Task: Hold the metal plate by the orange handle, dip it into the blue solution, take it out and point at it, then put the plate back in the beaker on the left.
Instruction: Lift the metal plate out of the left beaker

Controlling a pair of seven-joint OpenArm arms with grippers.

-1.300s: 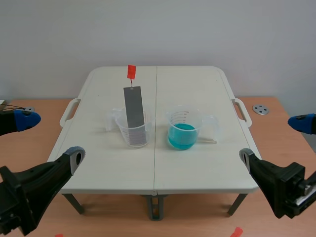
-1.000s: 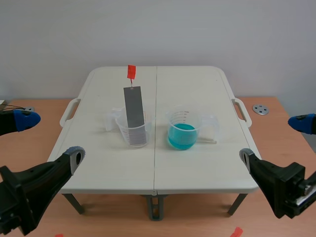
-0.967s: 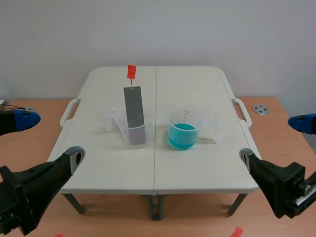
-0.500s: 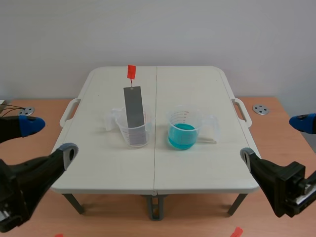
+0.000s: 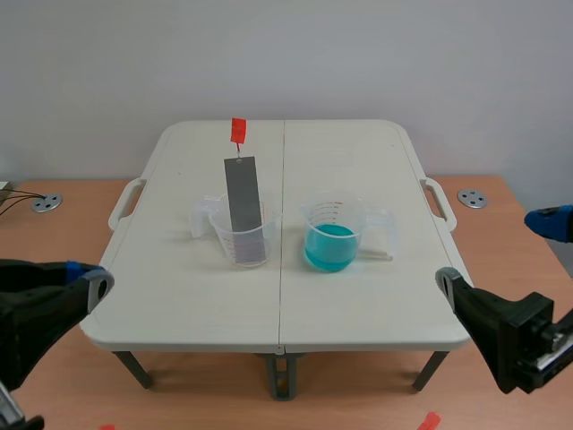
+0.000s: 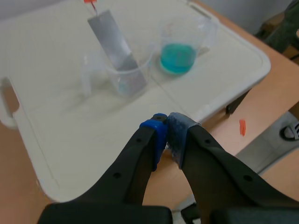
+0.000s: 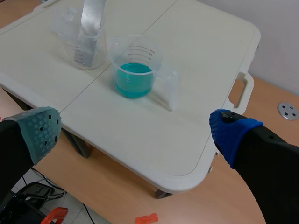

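Within left beaker (image 5: 220, 236) stands plate (image 5: 241, 193), beside solution (image 5: 329, 247); left tool (image 6: 164, 133) closed, right tool (image 7: 135, 131) agape.

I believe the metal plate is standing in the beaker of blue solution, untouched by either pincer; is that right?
Not quite: the scene view shows the metal plate standing in the left beaker, beside the blue solution. The left pincer and right pincer do leave it untouched.

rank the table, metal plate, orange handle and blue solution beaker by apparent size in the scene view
1. table
2. beaker of blue solution, wider though shorter than the plate
3. metal plate
4. orange handle, smallest by far
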